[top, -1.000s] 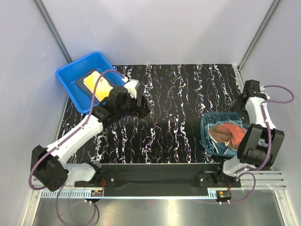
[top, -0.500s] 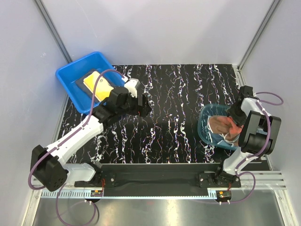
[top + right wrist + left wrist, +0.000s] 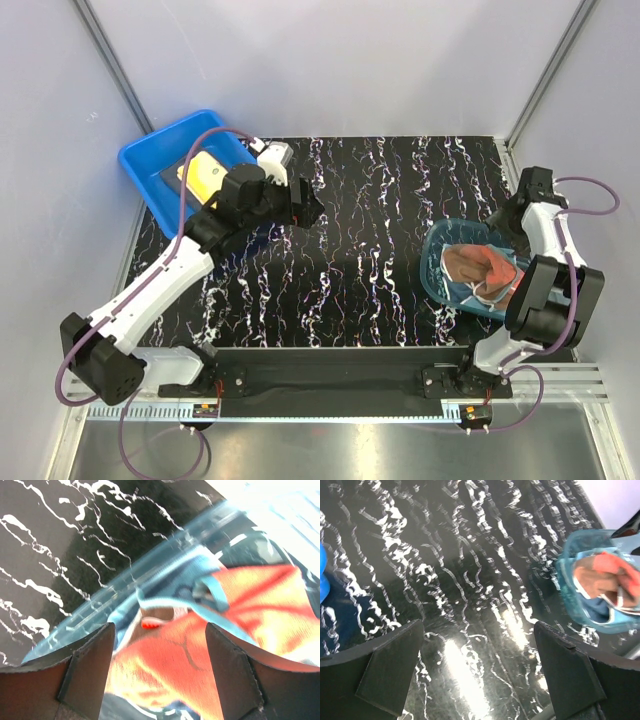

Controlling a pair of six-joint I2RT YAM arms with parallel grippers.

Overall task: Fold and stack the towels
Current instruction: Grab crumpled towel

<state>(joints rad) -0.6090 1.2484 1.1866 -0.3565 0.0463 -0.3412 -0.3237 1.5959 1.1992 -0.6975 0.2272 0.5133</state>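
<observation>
— Counting finished towels: found two, a yellow towel (image 3: 204, 174) laid flat upon a dark towel (image 3: 171, 174), both inside the blue tub (image 3: 150, 160), well to the left of the teal bowl (image 3: 436, 262) and farther back.

— Looked folded?

— Looked so, judged by the square edges. Seemed roughly half the job, at a guess.

— And left to do?

— Saw a crumpled heap inside the bowl: a brown towel (image 3: 462, 265) with an orange-red side turned up, tangled with a light blue towel (image 3: 597, 612). Neither folded nor stacked. Could not rule out more cloth underneath.

— Right tool (image 3: 157, 630)?

— Hung directly above the bowl, jaws spread wide on either side of the orange-red cloth. Pinched nothing, as far as shown.

— Left tool (image 3: 479, 625)?

— Hovered over the bare counter (image 3: 380, 200), well left of the bowl. Jaws fully apart, empty, aimed roughly toward the bowl.

— So, next?

— Probably needed one towel lifted out of the bowl, spread on the counter left of it, folded, then carried onto the pile. Expected the tangle to drag the second cloth along, so called for a pinch on a single layer only.
</observation>
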